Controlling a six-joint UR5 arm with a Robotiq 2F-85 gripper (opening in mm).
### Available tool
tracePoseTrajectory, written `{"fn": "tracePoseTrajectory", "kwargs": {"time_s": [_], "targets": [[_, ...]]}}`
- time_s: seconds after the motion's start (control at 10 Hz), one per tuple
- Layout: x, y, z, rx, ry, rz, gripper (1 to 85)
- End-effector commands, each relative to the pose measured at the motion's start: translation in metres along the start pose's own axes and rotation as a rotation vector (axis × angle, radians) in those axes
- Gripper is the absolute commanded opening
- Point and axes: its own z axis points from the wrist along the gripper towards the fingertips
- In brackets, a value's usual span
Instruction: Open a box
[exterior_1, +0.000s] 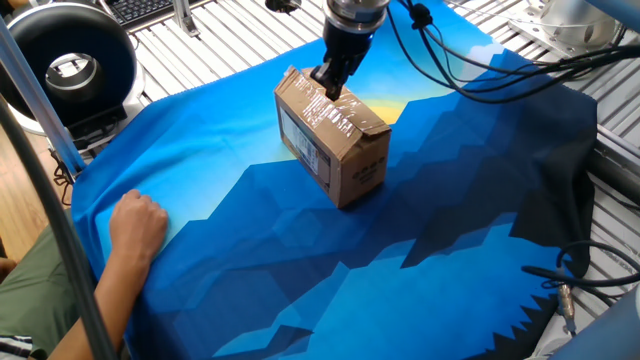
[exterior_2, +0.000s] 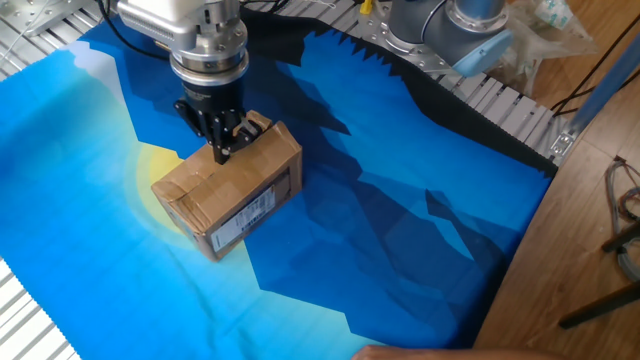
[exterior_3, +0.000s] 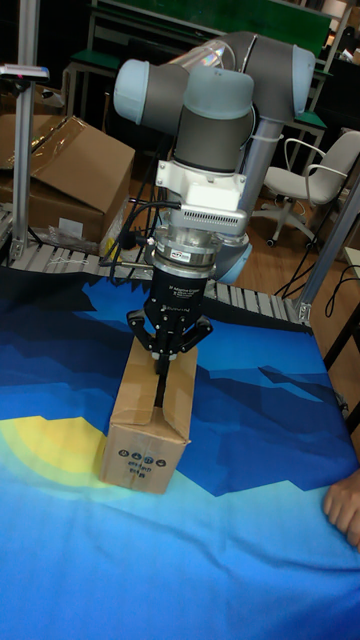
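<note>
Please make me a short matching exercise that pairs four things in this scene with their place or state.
Things:
1. box
2. gripper
3. person's hand
4. cloth

Places or states:
A. resting on the cloth's edge, away from the box
B. spread over the table
C. flaps slightly parted
D. fingertips at the box's top seam

Pairs: 1-C, 2-D, 3-A, 4-B

Blue mountain-print cloth (exterior_1: 420, 240) over slatted metal table (exterior_1: 230, 35), white office chair (exterior_3: 318, 170), large open carton (exterior_3: 70, 165) behind
</note>
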Motion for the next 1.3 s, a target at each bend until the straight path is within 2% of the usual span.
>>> {"fn": "tracePoseTrajectory", "kwargs": {"time_s": [0.0, 0.1, 0.4, 0.6, 0.7, 0.9, 1.2], "targets": [[0.004, -0.003, -0.004, 0.005, 0.011, -0.022, 1.3], [-0.002, 0.007, -0.001, -0.03, -0.009, 0.03, 1.3], [-0.013, 0.019, 0.001, -0.061, -0.038, 0.102, 1.3], [-0.012, 0.023, -0.002, -0.066, -0.016, 0.121, 1.3], [-0.011, 0.022, -0.006, -0.056, -0.001, 0.122, 1.3], [-0.015, 0.029, -0.014, -0.063, 0.011, 0.132, 1.3], [-0.029, 0.062, -0.025, -0.103, 0.037, 0.153, 1.3]]}}
